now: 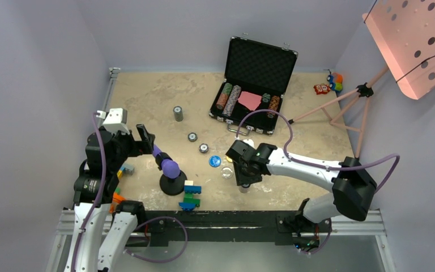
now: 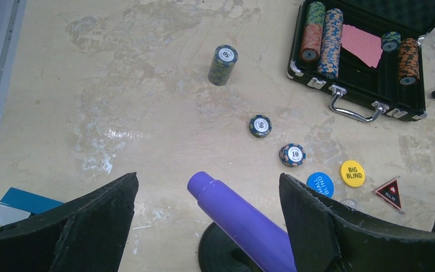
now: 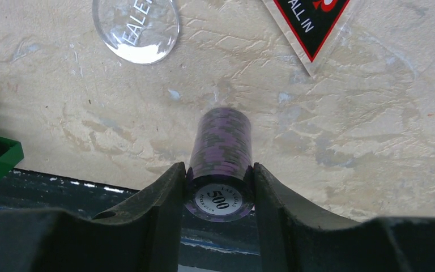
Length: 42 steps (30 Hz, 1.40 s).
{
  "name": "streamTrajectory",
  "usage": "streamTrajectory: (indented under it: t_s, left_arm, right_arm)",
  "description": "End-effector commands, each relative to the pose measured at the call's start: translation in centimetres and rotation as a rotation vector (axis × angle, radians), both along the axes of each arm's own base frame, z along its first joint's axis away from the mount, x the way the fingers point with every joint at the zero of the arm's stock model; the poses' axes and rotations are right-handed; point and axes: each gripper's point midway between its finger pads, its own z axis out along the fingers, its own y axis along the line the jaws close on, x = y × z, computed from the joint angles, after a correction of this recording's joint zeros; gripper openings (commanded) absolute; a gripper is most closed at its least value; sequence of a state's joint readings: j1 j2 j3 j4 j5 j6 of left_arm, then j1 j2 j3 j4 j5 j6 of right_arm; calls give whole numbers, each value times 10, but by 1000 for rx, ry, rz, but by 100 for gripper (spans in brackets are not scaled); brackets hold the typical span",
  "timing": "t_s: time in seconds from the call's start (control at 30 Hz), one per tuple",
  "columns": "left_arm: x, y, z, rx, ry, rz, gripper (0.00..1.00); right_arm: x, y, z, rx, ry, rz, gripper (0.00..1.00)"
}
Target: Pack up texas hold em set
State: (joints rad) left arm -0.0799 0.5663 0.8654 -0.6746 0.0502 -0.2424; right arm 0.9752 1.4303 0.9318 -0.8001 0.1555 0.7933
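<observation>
Your right jaws are clamped on a short stack of purple chips (image 3: 220, 164) marked 500, low over the near part of the bench (image 1: 147, 96), close to the clear button (image 3: 136, 25). Your left jaws gape wide, with the purple-tipped object (image 2: 241, 221) between them and touching neither side. The black case (image 1: 260, 59) lies open at the far right of the bench, with chip rows and pink cards (image 1: 249, 101) inside. A loose chip stack (image 1: 178, 113) stands to its left.
</observation>
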Motion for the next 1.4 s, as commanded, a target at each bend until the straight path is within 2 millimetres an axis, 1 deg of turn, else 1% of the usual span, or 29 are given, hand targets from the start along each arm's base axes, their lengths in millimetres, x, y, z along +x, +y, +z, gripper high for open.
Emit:
streamTrajectory:
  t_s: [0.0,0.1,0.2,0.3,0.37,0.43,0.5,0.57,0.67,0.8,0.97,1.1,1.17,1.23,1.37]
  left_arm:
    - [3,-11,11,-2,-54,-69,96]
    - [2,-19,26,-13,-115,-122,94]
    - [2,-23,43,-24,-157,-137,93]
    - [1,-24,56,-36,-186,-140,93]
    - [1,-24,62,-39,-202,-139,93]
    - [2,-23,61,-38,-203,-132,93]
    - [4,-21,54,-34,-195,-122,93]
    - [6,-19,44,-26,-182,-111,93]
    - [5,-13,35,-10,-158,-81,93]
    - [3,-9,30,-2,-152,-60,94]
    - [2,-7,27,0,-142,-49,94]
    - [3,-3,24,9,-128,-27,94]
    - [3,-3,22,6,-125,-28,94]
    - [4,-3,21,6,-120,-24,95]
    - [4,-3,19,5,-113,-24,95]
  right_arm:
    - [13,3,28,63,-102,-19,0]
    - [26,-4,50,61,-182,-16,0]
    - [49,-18,76,44,-274,-42,0]
    - [75,-38,100,24,-374,-105,0]
    - [92,-54,112,11,-444,-163,0]
    - [109,-68,126,6,-522,-227,0]
    - [124,-75,141,16,-606,-290,0]
    - [138,-80,152,27,-688,-350,0]
    - [157,-83,162,57,-801,-427,0]
    - [179,-88,167,64,-906,-510,0]
    - [202,-98,165,55,-986,-586,0]
    - [217,-106,150,78,-1006,-605,0]
    - [226,-107,147,67,-1012,-604,0]
    - [233,-106,140,47,-1002,-605,0]
    - [243,-108,130,22,-999,-613,0]
